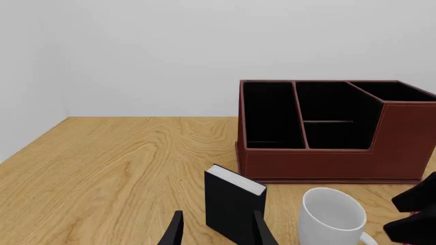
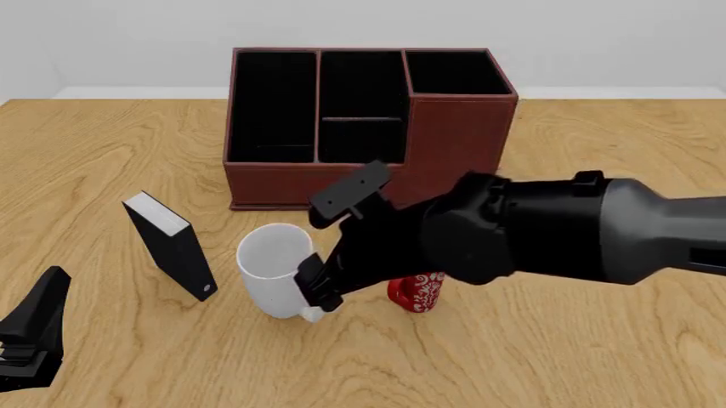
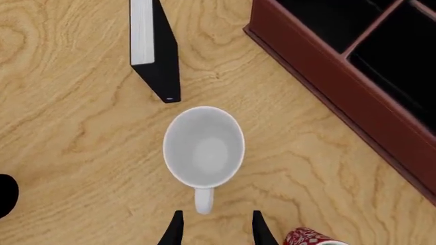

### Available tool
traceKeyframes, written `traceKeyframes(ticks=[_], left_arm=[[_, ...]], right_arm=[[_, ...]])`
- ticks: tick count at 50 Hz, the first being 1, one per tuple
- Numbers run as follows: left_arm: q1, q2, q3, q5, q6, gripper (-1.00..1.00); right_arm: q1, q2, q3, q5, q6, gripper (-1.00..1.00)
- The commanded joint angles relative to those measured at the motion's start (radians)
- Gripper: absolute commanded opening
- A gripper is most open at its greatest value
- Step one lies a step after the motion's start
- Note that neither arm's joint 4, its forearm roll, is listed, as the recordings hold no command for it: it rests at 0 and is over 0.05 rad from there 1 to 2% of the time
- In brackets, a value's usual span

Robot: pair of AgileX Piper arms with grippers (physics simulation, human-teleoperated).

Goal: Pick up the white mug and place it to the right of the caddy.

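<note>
The white mug (image 2: 272,270) stands upright on the table in front of the caddy (image 2: 363,127), with its handle (image 3: 203,200) pointing toward my side. It also shows in the right wrist view (image 3: 204,148) and the left wrist view (image 1: 332,214). My right gripper (image 2: 321,297) is open and hovers just above the handle, with the fingers (image 3: 175,227) either side of it and not touching. My left gripper (image 2: 32,340) is open and empty at the table's near left corner. The caddy (image 1: 334,132) is a large reddish-brown box with black compartments.
A small black book-like box (image 2: 170,246) with a white edge stands upright left of the mug. A small red patterned mug (image 2: 422,293) sits right of the white mug, mostly hidden under my right arm (image 2: 511,229). Bare wood (image 2: 613,153) lies right of the caddy.
</note>
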Motion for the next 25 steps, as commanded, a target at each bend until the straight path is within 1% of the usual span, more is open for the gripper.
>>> traceKeyframes(ticks=[1,13,25], left_arm=[[0.000,0.000,0.000,0.000,0.000,1.00],[0.000,0.000,0.000,0.000,0.000,1.00],[0.000,0.000,0.000,0.000,0.000,1.00]], right_arm=[[0.009,0.026,-0.011,-0.008,0.016,1.00],[0.033,0.061,-0.031,-0.012,0.034,1.00],[0.038,0.080,-0.024,-0.028,0.054,1.00]])
